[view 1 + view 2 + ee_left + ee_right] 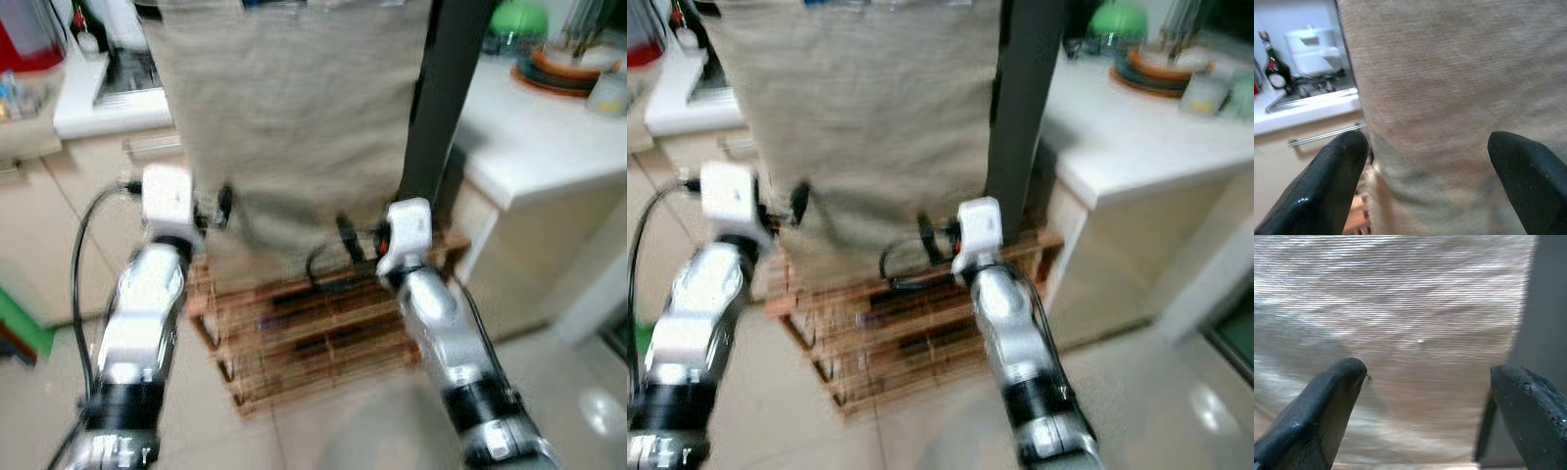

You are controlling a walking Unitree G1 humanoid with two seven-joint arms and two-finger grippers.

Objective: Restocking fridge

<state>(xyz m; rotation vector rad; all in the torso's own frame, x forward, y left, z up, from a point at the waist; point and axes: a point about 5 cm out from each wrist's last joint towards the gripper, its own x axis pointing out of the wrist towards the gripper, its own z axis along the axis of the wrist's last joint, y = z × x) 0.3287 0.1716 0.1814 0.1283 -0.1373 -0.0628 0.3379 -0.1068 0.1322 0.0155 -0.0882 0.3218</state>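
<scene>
A big beige cloth (294,117) hangs straight in front of me, down over a wooden slatted rack (313,338). My left gripper (221,208) is raised close to the cloth's left edge, and its two black fingers (1337,166) stand wide open with nothing between them. My right gripper (347,241) is held low near the cloth's bottom right, beside a dark upright panel (446,98). It is open too, the pads (1327,396) spread apart and empty. The eye views are blurred.
A white counter (549,147) with plates and a green lid stands at the right. At the left there are beige cabinets with a metal handle (1322,136), and a hob with a white pot (1312,49) and a bottle (1273,68). Tiled floor (588,392) lies below.
</scene>
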